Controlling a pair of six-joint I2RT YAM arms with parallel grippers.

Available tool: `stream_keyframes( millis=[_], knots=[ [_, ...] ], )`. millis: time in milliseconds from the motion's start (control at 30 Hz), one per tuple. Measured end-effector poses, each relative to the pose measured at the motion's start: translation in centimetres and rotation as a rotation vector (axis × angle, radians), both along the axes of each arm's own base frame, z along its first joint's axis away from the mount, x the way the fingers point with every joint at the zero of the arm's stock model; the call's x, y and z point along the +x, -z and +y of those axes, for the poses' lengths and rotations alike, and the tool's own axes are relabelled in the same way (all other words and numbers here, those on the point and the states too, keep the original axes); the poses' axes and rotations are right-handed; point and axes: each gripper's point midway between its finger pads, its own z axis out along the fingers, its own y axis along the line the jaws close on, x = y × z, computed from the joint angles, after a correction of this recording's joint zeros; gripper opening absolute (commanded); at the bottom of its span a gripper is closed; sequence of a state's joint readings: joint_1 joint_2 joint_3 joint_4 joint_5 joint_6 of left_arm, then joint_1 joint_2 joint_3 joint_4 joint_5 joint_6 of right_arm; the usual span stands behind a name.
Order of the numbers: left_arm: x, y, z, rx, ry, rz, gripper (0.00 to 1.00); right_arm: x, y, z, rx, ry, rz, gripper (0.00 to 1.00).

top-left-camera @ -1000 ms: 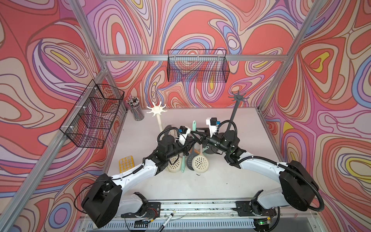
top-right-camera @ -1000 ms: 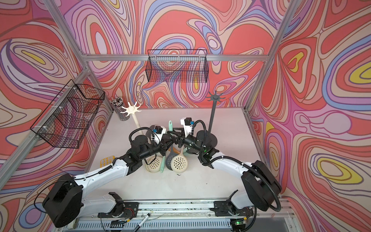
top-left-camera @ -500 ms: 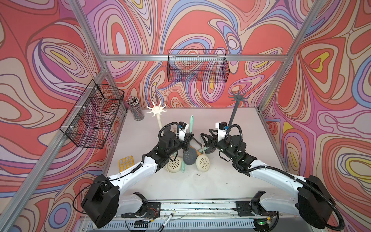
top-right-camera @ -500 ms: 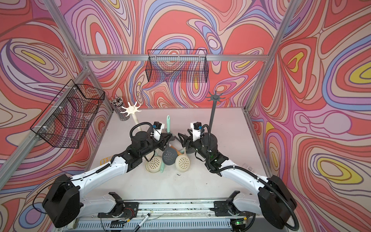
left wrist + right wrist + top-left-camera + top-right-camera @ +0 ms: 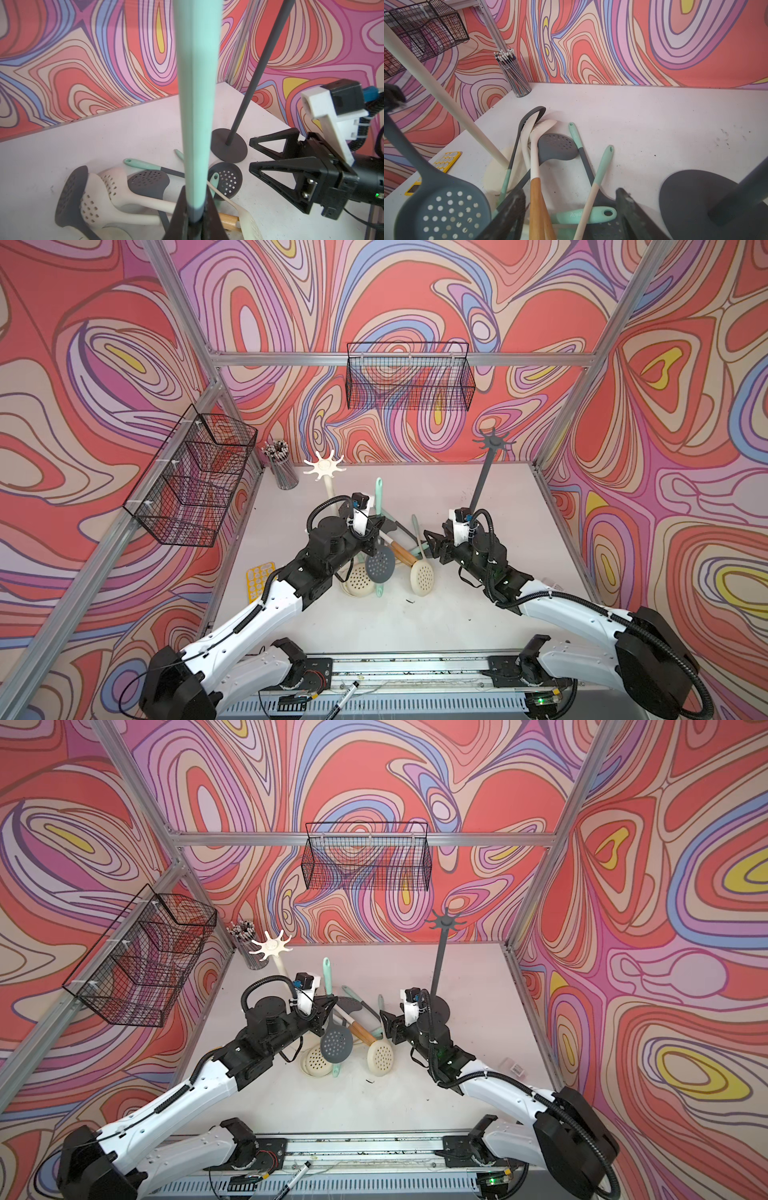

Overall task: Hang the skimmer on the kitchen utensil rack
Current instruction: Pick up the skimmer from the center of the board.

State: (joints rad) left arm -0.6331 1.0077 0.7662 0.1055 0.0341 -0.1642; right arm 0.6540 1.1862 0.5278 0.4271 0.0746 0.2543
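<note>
**Left arm has the skimmer up by the neck, right arm is hands-off**

Top views first. In both of them the left gripper [image 5: 371, 531] is clamped shut on the skimmer [image 5: 380, 565], right at the neck where the mint handle meets the grey holed head. It's held nearly upright, head down and handle tip up, and it looks to be clear of the pile of utensils [image 5: 417, 568] on the table [image 5: 478, 614]. The low grip makes sense, since it probably leaves the tip of the handle free to go over a hook. The cream rack [image 5: 324, 466] stands just behind the left arm and the dark rack [image 5: 493, 443] is near the right arm. There's no telling which one is the target.

In the left wrist view, the mint handle rises straight out of the pinched jaws. The right gripper [image 5: 250, 154] sits beside it with its fingers spread and nothing in them, near the dark rack's base.

In the right wrist view, those spread fingers hover above the pile and grip none of it. The skimmer's head hangs close by. The right arm is probably just keeping out of the way.
</note>
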Motion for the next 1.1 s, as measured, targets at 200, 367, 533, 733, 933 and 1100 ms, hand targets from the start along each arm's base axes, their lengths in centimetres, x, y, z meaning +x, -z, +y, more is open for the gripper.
stream_keyframes(
  millis=[200, 367, 533, 733, 933, 1100],
  knots=[
    [-0.5, -0.9, 1.9, 0.011, -0.070, -0.012, 0.00, 0.1, 1.0, 0.4, -0.008, -0.013, 0.010, 0.69],
    [-0.7, -1.6, 2.9, 0.006, -0.109, -0.025, 0.00, 0.1, 2.1, 0.9, -0.013, -0.038, 0.016, 0.69],
    [-1.1, -3.2, 3.7, -0.021, -0.140, -0.050, 0.00, 0.0, 3.3, 1.4, -0.033, -0.070, 0.018, 0.69],
    [-1.1, -4.8, 4.2, -0.056, -0.164, -0.067, 0.00, -0.3, 3.5, 2.2, -0.059, -0.129, -0.009, 0.69],
    [-0.7, -4.4, 4.1, -0.062, -0.174, -0.049, 0.00, -0.6, 3.7, 2.8, -0.081, -0.175, -0.031, 0.69],
    [-0.6, -4.4, 4.1, -0.084, -0.182, -0.035, 0.00, -0.7, 3.7, 3.1, -0.086, -0.198, -0.040, 0.69]
  ],
)
